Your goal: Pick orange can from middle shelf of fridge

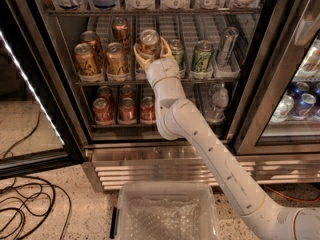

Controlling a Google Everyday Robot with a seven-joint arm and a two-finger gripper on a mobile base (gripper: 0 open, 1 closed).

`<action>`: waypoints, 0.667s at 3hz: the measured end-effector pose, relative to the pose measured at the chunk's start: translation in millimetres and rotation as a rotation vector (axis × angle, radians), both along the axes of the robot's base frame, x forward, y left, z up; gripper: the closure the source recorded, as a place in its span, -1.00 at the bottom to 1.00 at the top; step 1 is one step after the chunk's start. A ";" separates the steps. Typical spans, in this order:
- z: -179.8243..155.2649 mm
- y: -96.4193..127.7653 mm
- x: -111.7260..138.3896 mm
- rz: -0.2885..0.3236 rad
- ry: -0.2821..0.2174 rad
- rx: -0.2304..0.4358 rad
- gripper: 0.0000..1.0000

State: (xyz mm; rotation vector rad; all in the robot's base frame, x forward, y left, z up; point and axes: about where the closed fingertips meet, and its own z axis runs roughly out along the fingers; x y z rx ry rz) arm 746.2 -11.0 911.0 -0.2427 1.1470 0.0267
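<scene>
Claw (149,52) clamped on the orange can (149,40) at the front of the middle shelf (220,77) of the fridge (200,156), can higher than its neighbours, copper cans (116,59) left, green cans (202,57) right.

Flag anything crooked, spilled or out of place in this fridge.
On the middle shelf, the silver can at the right end leans askew while the green can beside it stands upright. The orange can also sits tilted and higher than its row, but that is because the end effector grips it. No spill or damage shows.
</scene>
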 end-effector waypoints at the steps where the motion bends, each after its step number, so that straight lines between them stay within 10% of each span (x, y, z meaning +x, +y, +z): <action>1: 22.2 6.2 -19.6 0.096 -0.024 -0.019 1.00; 2: 25.5 17.3 -53.9 0.245 0.009 -0.031 1.00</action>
